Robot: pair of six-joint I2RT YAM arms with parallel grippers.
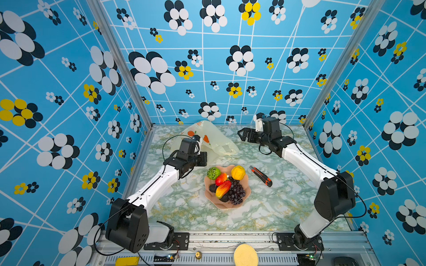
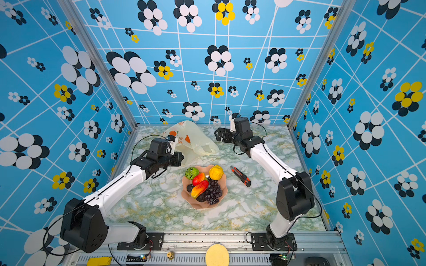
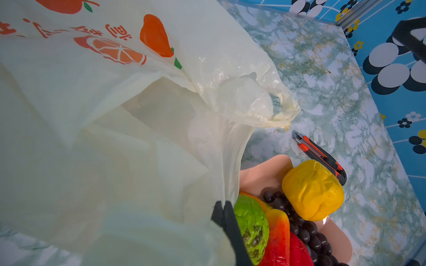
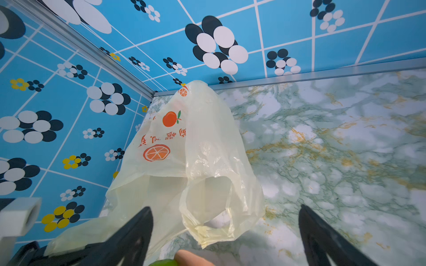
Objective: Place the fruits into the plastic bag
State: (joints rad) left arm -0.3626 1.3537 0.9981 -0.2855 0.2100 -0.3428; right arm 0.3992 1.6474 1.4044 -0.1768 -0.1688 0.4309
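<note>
Fruits (image 1: 227,184) sit heaped in a pink scalloped dish (image 1: 230,207) just beside the left gripper (image 3: 222,206). The green bumpy ball (image 1: 213,173) is the piece closest to its tips and the yellow lemon (image 1: 238,172) lies a little further off. None appears to be bagged yet.

The plastic bag (image 1: 214,138) rises from the left gripper's closed jaws, which pinch one edge of the thin film near the mouth. That hold looks meant to lift one side so the mouth can be spread.

The right gripper (image 4: 224,206) has its jaws spread wide and holds nothing. The bag's free handle loop (image 4: 207,207) droops straight ahead of it, roughly in line with the gap between its fingers, though whether it touches is unclear. It seems lined up to take that loop and pull the opening apart.

A red-and-black utility knife (image 1: 261,176) lies on the marbled tabletop (image 1: 184,207), well apart from the right gripper and just beyond the dish from the left one. It has no part in the job.

The bag is printed with an orange slice, a whole orange with a green leaf, and a line of red characters. These read reversed or upside down from the wrist views, and I cannot make them out. No brand is legible on the knife.
</note>
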